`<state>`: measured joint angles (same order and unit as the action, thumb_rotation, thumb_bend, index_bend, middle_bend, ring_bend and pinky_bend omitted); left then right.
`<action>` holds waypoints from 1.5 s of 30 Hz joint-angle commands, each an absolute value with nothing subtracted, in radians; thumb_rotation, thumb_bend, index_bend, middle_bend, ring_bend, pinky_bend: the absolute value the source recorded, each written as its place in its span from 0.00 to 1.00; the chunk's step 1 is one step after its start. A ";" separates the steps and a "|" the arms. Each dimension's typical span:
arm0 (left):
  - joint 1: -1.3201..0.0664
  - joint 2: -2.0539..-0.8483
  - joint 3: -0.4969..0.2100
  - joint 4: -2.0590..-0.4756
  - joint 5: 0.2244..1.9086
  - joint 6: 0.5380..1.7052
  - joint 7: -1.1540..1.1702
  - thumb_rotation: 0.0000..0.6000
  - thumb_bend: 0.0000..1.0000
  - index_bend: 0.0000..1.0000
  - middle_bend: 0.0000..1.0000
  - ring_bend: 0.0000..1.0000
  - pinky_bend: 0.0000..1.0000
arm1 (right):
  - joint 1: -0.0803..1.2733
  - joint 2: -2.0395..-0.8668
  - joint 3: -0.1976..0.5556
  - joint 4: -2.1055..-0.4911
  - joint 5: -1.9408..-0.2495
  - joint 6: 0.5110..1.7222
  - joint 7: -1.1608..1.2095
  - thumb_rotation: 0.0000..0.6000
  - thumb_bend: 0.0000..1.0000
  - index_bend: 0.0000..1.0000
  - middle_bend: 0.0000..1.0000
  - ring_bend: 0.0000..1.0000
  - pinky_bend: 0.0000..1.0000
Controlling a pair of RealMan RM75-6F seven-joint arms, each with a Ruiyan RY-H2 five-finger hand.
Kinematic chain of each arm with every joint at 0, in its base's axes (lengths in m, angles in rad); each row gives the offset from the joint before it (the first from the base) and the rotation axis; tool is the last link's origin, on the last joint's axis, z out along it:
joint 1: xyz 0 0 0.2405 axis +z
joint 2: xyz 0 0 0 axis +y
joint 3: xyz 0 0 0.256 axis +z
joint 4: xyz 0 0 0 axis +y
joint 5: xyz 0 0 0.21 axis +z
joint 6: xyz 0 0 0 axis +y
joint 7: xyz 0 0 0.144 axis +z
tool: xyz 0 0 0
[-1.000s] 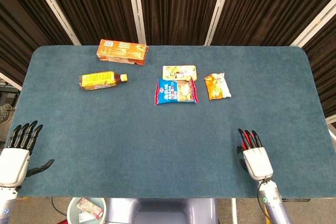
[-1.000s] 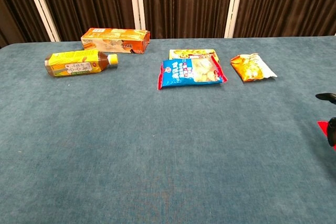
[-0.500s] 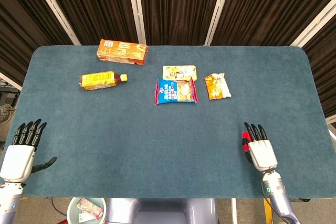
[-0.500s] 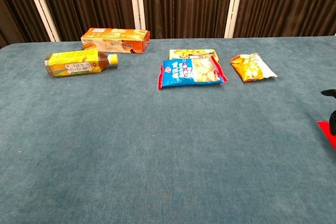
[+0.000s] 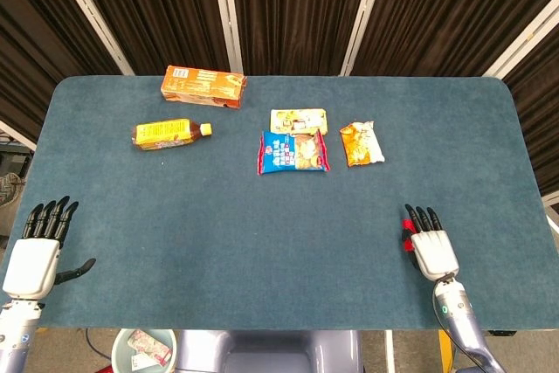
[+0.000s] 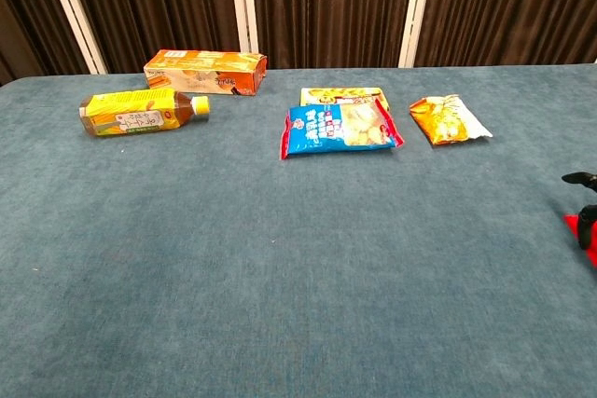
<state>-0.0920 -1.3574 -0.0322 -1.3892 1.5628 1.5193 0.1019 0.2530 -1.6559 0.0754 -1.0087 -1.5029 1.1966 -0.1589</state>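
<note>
Two hands hover low at the near edge of the blue bench (image 5: 175, 224), both holding nothing, fingers apart. Right hand (image 5: 431, 246) is nearest a red item, right at it. Left hand (image 5: 37, 251) sits at the near left corner, far from the bottle (image 5: 170, 134) lying on its side.

I see a wide rounded-corner table covered in teal-blue carpet-like fabric (image 5: 262, 242) under even light. Behind it hang dark brown pleated curtains (image 5: 297, 6) split by slanted white metal posts (image 5: 229, 10). Below stands what may be a pale green bin (image 5: 144, 351).
</note>
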 commanded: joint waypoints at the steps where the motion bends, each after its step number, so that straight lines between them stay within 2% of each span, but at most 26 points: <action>1: -0.094 -1.360 -0.033 -1.386 1.558 1.514 0.104 0.89 0.13 0.00 0.00 0.00 0.02 | 0.260 -1.662 0.076 -0.999 -1.498 1.189 -0.153 1.00 0.25 0.47 0.00 0.00 0.00; 6: -0.099 -1.363 -0.035 -1.386 1.549 1.504 0.110 0.92 0.14 0.00 0.00 0.00 0.03 | 0.269 -1.669 0.081 -0.980 -1.488 1.183 -0.142 1.00 0.28 0.50 0.00 0.00 0.00; 13: -0.102 -1.365 -0.037 -1.379 1.542 1.497 0.109 0.92 0.14 0.00 0.00 0.00 0.03 | 0.277 -1.675 0.077 -0.967 -1.477 1.168 -0.144 1.00 0.36 0.58 0.01 0.00 0.00; 23: -0.103 -1.362 -0.036 -1.378 1.543 1.501 0.101 0.92 0.15 0.00 0.00 0.00 0.04 | 0.282 -1.672 0.066 -0.976 -1.460 1.142 -0.175 1.00 0.59 0.61 0.03 0.00 0.00; 26: -0.103 -1.361 -0.035 -1.377 1.544 1.503 0.099 0.92 0.16 0.00 0.00 0.00 0.04 | 0.284 -1.663 0.068 -0.990 -1.460 1.151 -0.187 1.00 0.63 0.61 0.03 0.00 0.00; 39: -0.104 -1.363 -0.034 -1.375 1.547 1.509 0.096 0.92 0.18 0.00 0.00 0.00 0.04 | 0.339 -1.594 0.112 -1.058 -1.457 1.159 -0.265 1.00 0.63 0.60 0.03 0.00 0.00; 45: -0.105 -1.367 -0.034 -1.373 1.542 1.505 0.101 0.92 0.18 0.00 0.00 0.00 0.04 | 0.387 -1.572 0.143 -1.068 -1.436 1.117 -0.301 1.00 0.63 0.60 0.03 0.00 0.00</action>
